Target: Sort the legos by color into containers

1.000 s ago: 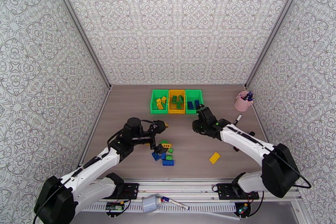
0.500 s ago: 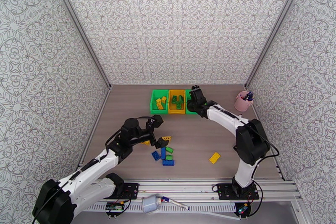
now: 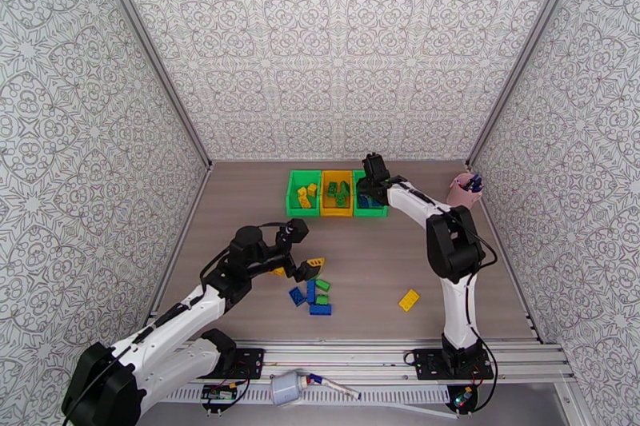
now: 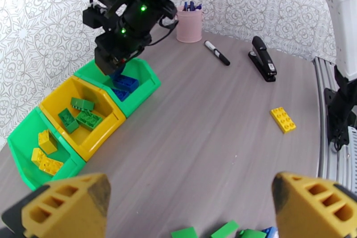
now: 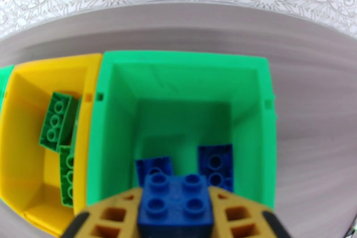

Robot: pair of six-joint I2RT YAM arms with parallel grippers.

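right gripper (image 5: 176,219) on one blue brick (image 5: 175,192), two in green bin (image 5: 178,71)

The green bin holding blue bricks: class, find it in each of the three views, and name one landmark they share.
Top external: green bin, right end of the bin row.
Left wrist: upper left, farthest bin in the row.
Right wrist: bin at centre, beneath the right tool and its blue brick.
Shared landmark: the yellow bin touching its side.
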